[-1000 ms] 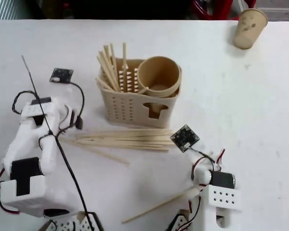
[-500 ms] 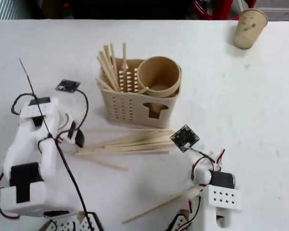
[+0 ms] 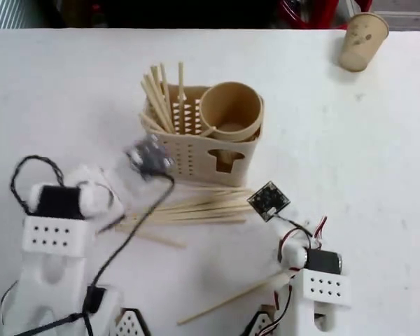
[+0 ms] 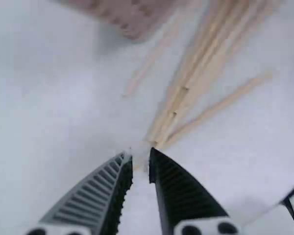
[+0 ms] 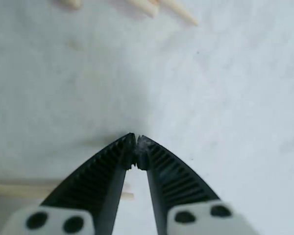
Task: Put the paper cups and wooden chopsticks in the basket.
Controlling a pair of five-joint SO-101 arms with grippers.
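Observation:
A bundle of wooden chopsticks (image 3: 189,208) lies on the white table in front of the perforated basket (image 3: 196,157). The basket holds a paper cup (image 3: 231,112) and several upright chopsticks (image 3: 159,94). A second paper cup (image 3: 362,40) stands at the far right corner. My left gripper (image 4: 139,155) sits at the bundle's near end (image 4: 186,98), its fingers almost together and right at the stick tips. My right gripper (image 5: 136,143) is shut on nothing, low over bare table. One loose chopstick (image 3: 227,299) lies beside the right arm (image 3: 322,280).
Another single chopstick (image 3: 154,236) lies slanted below the bundle. The left arm's body (image 3: 56,231) and its cable cover the near left of the table. Chopstick ends (image 5: 157,7) show beyond the right gripper.
The left arm has swung round toward the basket and now sits at the bundle's left end. That end of the bundle shifted toward me and fanned. The right arm has not moved.

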